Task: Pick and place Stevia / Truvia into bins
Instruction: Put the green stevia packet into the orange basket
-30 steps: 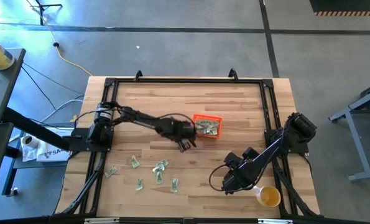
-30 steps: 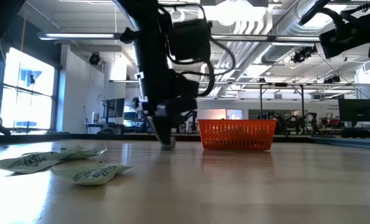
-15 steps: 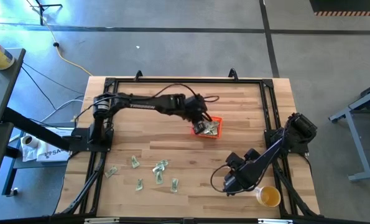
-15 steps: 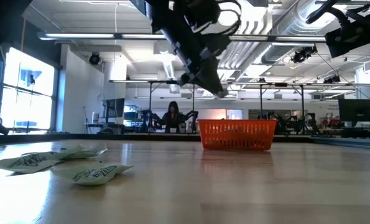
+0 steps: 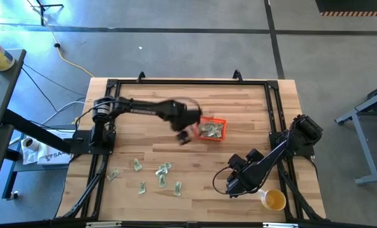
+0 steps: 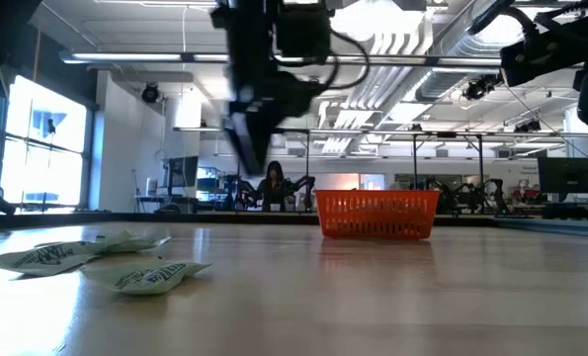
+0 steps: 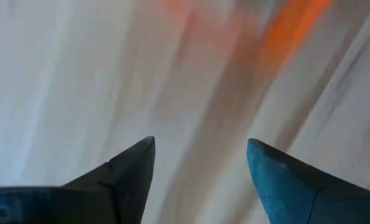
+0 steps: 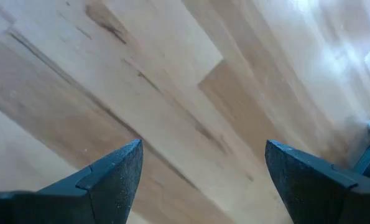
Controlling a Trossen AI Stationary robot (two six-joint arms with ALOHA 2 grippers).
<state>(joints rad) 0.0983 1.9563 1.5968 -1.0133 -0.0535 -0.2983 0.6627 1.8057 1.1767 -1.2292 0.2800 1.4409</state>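
The orange bin (image 5: pixel 221 122) stands mid-table with pale green sachets (image 5: pixel 210 130) inside; in the low view it is the orange basket (image 6: pixel 377 215). Several more Stevia sachets (image 5: pixel 162 170) lie flat on the wood toward the near left edge, two of them close to the low camera (image 6: pixel 145 277). My left gripper (image 5: pixel 183 137) hangs open above the table just left of the bin, blurred, with nothing between its fingers (image 7: pixel 200 162). My right gripper (image 5: pixel 232 184) waits open over bare wood at the near right (image 8: pixel 203 165).
A yellow cup (image 5: pixel 274 201) stands at the near right corner beside my right arm. A black frame (image 5: pixel 188 82) runs round the table's edges. Bare wood lies between the loose sachets and the bin.
My left gripper has risen from the table at the bin's near left corner, swung up over the bin's left end, then come back toward the table's left, staying high. The bin and the loose sachets have kept their places.
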